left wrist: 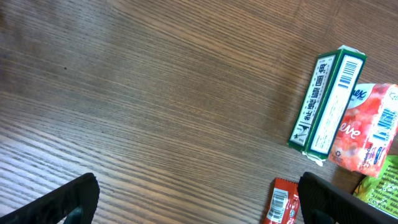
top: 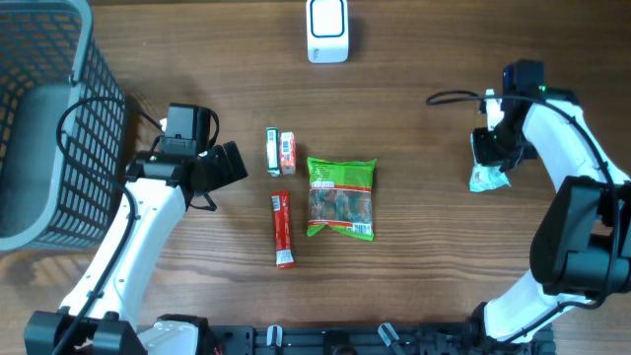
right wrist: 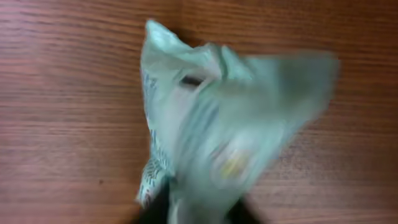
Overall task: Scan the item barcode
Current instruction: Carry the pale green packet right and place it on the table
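Pale green packet [right wrist: 217,118] fills our right wrist view, crumpled and blurred, close under the right gripper [top: 490,146]. Its fingers barely show as dark shapes at the bottom edge, but they hold the packet. From overhead the packet hangs from the gripper's fingers. Right arm: rises from its base, folds at the elbow, white forearm runs forward, wrist tipped down at the desk. Scanner [top: 327,30] stands ahead and to the left of this gripper, well apart.

Left arm stretches diagonally forward from its base, wrist turned toward its right. Left gripper [left wrist: 198,190] is spread wide, nothing between the fingers [left wrist: 68,202], low over bare desk. Just to its right: green box [left wrist: 326,102] touching a red-and-white tissue pack [left wrist: 367,127], red bar [left wrist: 280,202] nearer the base, green snack bag [top: 340,197] farther right. Wire basket [top: 39,118] is to its left.
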Available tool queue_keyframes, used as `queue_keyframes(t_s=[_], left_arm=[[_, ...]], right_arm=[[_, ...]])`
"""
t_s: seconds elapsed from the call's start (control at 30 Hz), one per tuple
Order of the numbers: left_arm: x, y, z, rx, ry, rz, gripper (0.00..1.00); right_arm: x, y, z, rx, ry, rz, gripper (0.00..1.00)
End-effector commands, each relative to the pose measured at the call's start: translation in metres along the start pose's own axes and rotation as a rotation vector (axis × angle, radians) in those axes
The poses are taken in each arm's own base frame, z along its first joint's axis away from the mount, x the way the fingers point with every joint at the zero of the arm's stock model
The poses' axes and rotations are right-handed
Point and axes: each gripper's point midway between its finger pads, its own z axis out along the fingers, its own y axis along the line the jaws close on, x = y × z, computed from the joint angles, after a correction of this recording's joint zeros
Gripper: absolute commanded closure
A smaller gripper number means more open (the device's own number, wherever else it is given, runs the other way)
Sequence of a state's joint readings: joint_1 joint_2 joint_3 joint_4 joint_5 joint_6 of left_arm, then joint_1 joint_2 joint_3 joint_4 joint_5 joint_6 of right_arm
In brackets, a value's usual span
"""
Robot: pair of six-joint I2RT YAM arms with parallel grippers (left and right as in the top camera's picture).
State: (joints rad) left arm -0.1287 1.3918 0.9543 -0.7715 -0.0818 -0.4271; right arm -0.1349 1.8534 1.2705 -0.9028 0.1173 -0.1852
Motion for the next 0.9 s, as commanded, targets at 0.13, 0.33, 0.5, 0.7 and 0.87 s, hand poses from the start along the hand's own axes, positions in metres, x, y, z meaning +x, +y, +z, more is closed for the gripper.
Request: queue_keyframes(t_s=[0.13, 0.33, 0.5, 0.7, 0.87], left_arm=[[-0.008, -0.001, -0.006, 0.003, -0.028, -0.001, 0.0], [-0.008, -0.001, -0.006, 0.003, -0.029, -0.001, 0.0], [-0.008, -0.001, -0.006, 0.003, -0.028, -0.001, 0.0], [-0.008, -0.001, -0.006, 0.003, -0.028, -0.001, 0.0], [-0.008, -0.001, -0.006, 0.003, -0.028, -0.001, 0.0]], right_arm=[[-0.006, -0.008, 0.002, 0.035, -0.023, -0.012, 0.0], [-0.026, -0.013, -0.032, 0.035, -0.076, 0.088, 0.0], [-0.04, 0.033, -0.046, -0.248, -0.133, 0.151, 0.02], [-0.029, 0.037, -0.019, -0.247, -0.121, 0.161, 0.96], [-0.01, 0.024, 0.019, -0.128, -0.109, 0.205, 0.85]])
